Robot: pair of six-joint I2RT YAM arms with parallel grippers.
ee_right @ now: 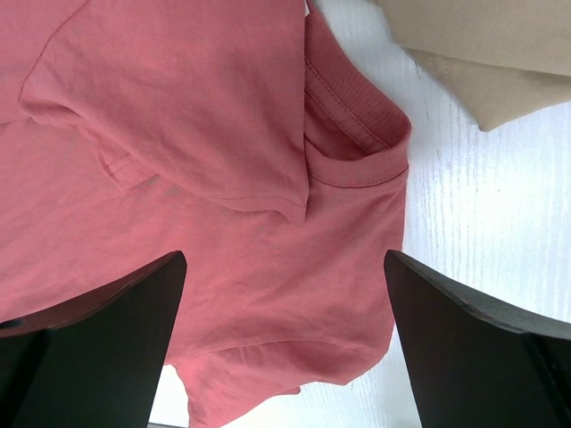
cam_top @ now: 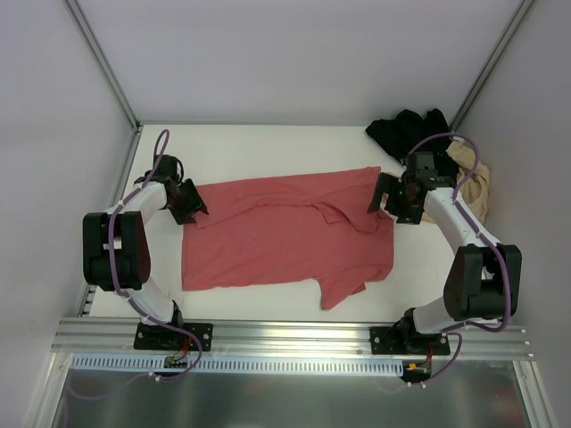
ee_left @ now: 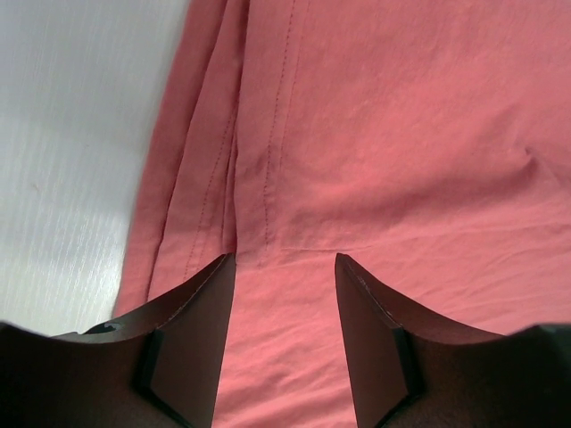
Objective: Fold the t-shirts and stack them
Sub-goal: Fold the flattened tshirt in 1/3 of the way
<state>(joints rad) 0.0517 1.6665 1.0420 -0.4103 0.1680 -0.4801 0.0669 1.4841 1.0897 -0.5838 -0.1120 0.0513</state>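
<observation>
Lying half-folded on the matte white table (cam_top: 268, 147), the coral-red t-shirt (cam_top: 285, 232) looks soft, with stitched hems and a ribbed collar. The left gripper (ee_left: 285, 263) and right gripper (ee_right: 285, 259) hover over its ends, jaws apart. The black t-shirt (cam_top: 406, 134) and beige t-shirt (cam_top: 477, 183) sit crumpled far right, plain white walls around.

- White table (cam_top: 268, 143), matte surface, walled on the left, far and right sides.
- Coral-red t-shirt (cam_top: 285, 236) lies flat across the middle, long axis left to right. Hem at the left end, collar at the right end.
- Its far part is folded over onto the body. One sleeve sticks out toward the near edge.
- The left hem shows several stacked cloth layers along the edge.
- Black t-shirt (cam_top: 406, 132) is bunched in the far right corner.
- Beige t-shirt (cam_top: 477, 183) is crumpled along the right edge, touching the black one. A strip of bare table separates it from the coral collar.
</observation>
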